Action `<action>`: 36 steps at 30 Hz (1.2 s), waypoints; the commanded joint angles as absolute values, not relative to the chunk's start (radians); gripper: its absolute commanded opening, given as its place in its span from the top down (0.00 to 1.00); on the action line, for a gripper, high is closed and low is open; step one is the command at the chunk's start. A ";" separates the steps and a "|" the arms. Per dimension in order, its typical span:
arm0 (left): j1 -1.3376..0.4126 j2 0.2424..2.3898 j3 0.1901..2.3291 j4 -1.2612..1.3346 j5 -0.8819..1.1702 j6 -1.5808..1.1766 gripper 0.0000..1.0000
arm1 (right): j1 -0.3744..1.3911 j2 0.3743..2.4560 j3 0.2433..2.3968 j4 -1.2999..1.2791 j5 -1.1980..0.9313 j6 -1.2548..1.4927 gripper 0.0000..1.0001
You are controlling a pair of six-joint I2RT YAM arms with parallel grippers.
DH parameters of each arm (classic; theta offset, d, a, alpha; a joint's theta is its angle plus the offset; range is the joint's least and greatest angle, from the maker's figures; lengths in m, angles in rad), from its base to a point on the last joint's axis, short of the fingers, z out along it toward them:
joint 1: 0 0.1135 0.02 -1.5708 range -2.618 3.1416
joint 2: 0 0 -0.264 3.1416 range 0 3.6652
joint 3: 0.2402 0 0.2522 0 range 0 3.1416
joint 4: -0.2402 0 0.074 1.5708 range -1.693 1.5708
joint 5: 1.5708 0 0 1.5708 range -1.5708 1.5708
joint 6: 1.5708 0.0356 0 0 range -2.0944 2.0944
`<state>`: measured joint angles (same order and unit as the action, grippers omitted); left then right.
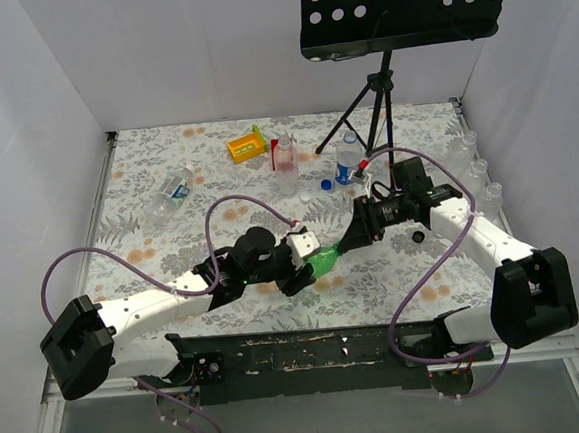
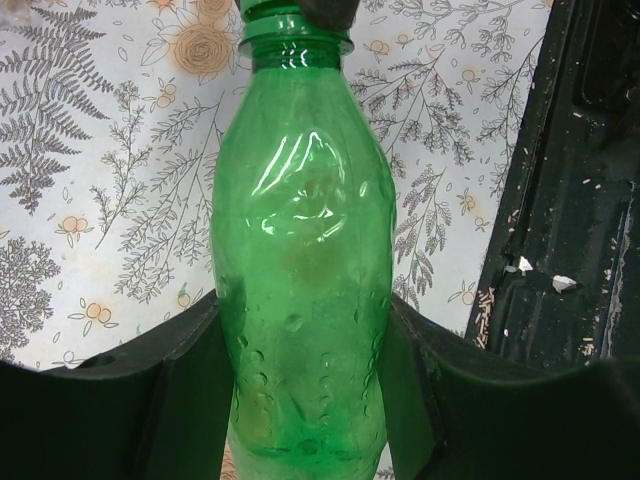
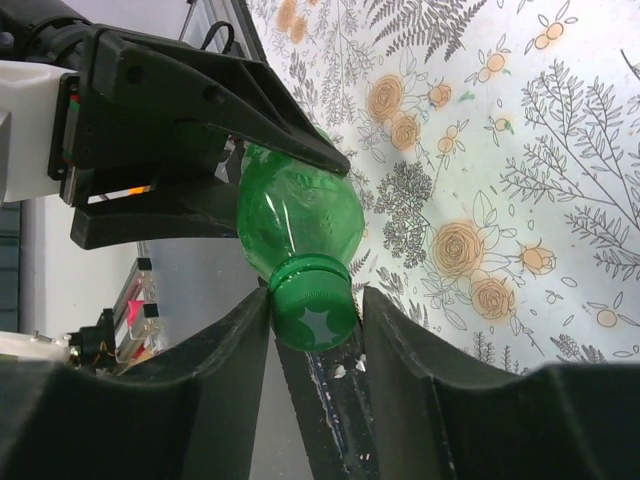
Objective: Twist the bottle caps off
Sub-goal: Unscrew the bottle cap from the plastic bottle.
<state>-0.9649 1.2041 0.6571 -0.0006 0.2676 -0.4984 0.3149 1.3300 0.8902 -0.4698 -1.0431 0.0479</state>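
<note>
Pincers at both ends of the green bottle (image 2: 300, 220), front middle of the table (image 1: 435, 155).
My left pincer (image 2: 305, 310) clamps its body; the green cap (image 3: 312, 315) sits between the fingers of my right pincer (image 3: 317, 297), though I cannot tell if it grips.

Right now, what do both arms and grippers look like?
Left arm and right arm: white links, black joints, bulky black housings near the bases. A purple cable loops along each. Left gripper and right gripper have black, wedge-shaped fingers; the left's mount is white.
</note>
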 commanded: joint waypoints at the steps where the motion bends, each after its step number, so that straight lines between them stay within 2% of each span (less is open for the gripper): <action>1: -0.973 1.198 0.687 0.035 0.259 -0.491 0.97 | 0.319 1.328 0.939 -0.451 -1.084 0.046 0.53; 3: -0.973 1.197 0.684 0.034 0.255 -0.489 0.97 | 0.318 1.327 0.934 -0.453 -1.097 0.041 0.58; 8: -0.974 1.195 0.681 0.038 0.250 -0.489 0.97 | 0.318 1.318 0.925 -0.445 -1.137 0.028 0.90; 10: -0.973 1.189 0.675 0.044 0.244 -0.494 0.97 | 0.318 1.313 0.930 -0.463 -1.170 0.003 0.95; 12: -0.974 1.169 0.651 0.072 0.244 -0.512 0.97 | 0.319 1.305 0.948 -0.517 -1.213 -0.163 0.97; 17: -0.928 1.098 0.609 0.118 0.409 -0.586 0.96 | 0.350 1.296 1.043 -0.831 -1.215 -0.721 0.99; 23: -0.780 1.091 0.615 0.078 0.860 -0.672 0.95 | 0.459 1.298 1.146 -1.068 -1.088 -1.185 0.99; 28: -0.698 1.120 0.634 0.020 1.067 -0.673 0.95 | 0.546 1.220 1.112 -0.931 -0.858 -1.226 0.99; 32: -0.692 1.147 0.658 -0.055 1.014 -0.614 0.95 | 0.543 1.232 1.132 -0.942 -0.842 -1.207 0.99; 36: -0.692 1.163 0.673 -0.087 0.937 -0.574 0.95 | 0.545 1.226 1.118 -0.914 -0.867 -1.155 0.93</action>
<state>-0.7013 1.1683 0.6296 -0.0246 0.9237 -0.6353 0.5587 1.2327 1.1164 -0.8944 -0.9596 -1.1580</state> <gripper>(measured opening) 0.486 0.348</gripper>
